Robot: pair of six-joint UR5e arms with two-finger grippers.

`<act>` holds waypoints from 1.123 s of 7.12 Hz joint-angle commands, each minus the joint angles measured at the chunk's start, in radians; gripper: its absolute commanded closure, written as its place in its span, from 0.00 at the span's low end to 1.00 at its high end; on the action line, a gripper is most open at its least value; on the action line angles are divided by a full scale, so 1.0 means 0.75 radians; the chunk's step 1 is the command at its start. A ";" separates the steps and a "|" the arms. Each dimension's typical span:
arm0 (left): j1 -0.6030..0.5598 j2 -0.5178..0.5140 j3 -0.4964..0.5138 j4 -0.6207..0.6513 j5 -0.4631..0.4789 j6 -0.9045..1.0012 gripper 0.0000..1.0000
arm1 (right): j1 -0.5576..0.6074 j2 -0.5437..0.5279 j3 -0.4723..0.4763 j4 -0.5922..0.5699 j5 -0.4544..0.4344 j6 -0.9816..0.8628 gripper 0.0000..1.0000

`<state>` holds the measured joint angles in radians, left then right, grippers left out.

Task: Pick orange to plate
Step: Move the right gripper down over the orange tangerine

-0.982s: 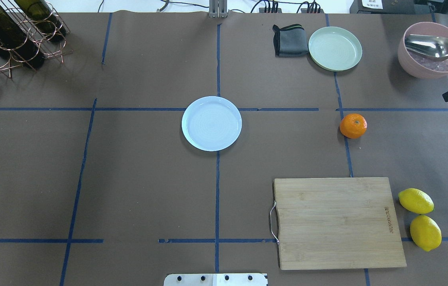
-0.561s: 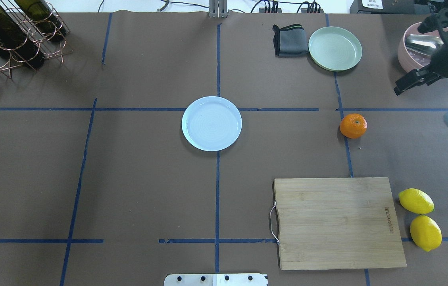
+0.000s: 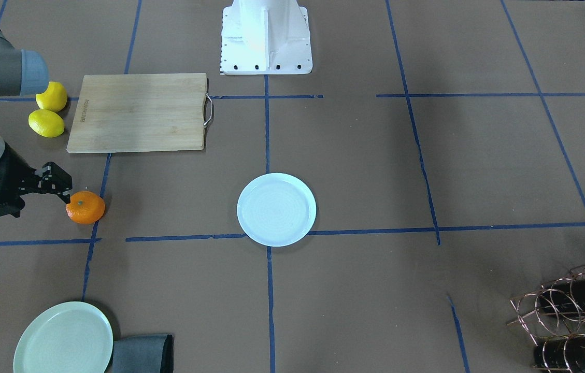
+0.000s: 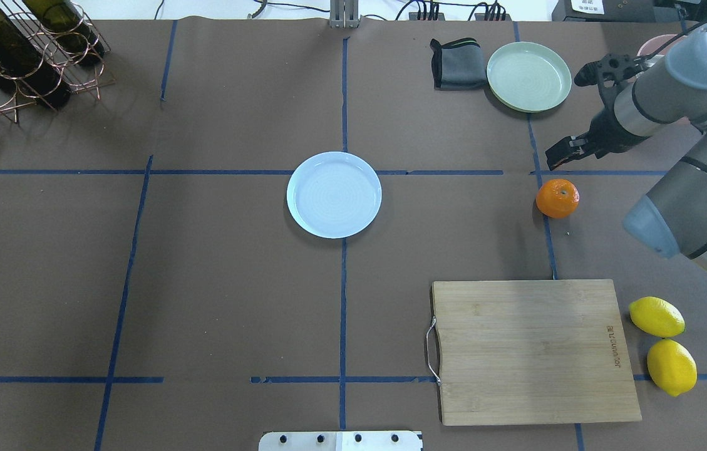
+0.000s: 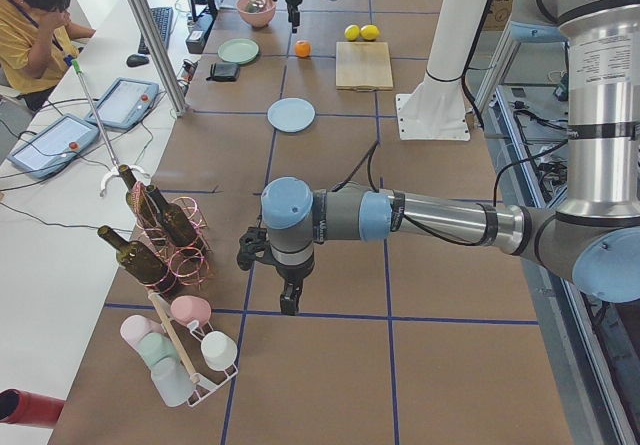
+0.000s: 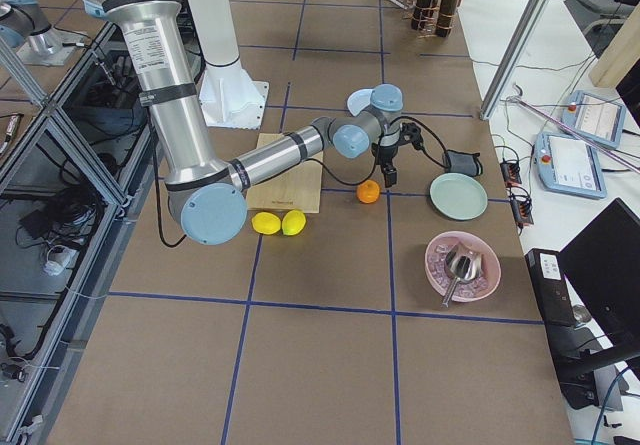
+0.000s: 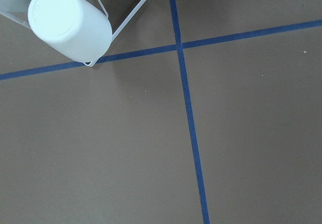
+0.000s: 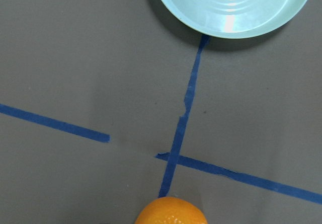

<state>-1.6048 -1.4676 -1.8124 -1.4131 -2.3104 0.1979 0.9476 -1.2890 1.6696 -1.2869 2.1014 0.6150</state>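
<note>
Exterior left view has the left hand hanging over bare brown paper on the bench; whether its fingers are parted cannot be told. Across the overhead exterior view, the plate, round, glossy, white with a bluish tint and a raised rim, sits mid-bench over a crossing of blue tape lines. Farther right the orange rests on the paper beside a tape line, well apart from the plate. It is round with no clear long axis, its skin finely pitted, its green stem dimple facing up. The right hand hovers just beyond it without touching; spread or closed, I cannot tell. Nearer lies a bamboo cutting board whose burnt-in lettering is too small to read.
</note>
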 commanded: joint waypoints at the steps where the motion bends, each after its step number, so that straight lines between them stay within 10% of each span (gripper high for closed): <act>1: 0.000 0.001 -0.001 0.000 -0.002 0.000 0.00 | -0.057 -0.016 -0.032 0.090 -0.055 0.074 0.00; 8: 0.000 0.001 -0.015 0.000 -0.002 0.000 0.00 | -0.155 -0.034 -0.099 0.090 -0.129 0.074 0.00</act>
<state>-1.6045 -1.4665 -1.8230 -1.4128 -2.3117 0.1979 0.8457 -1.3129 1.5999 -1.2195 2.0089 0.6688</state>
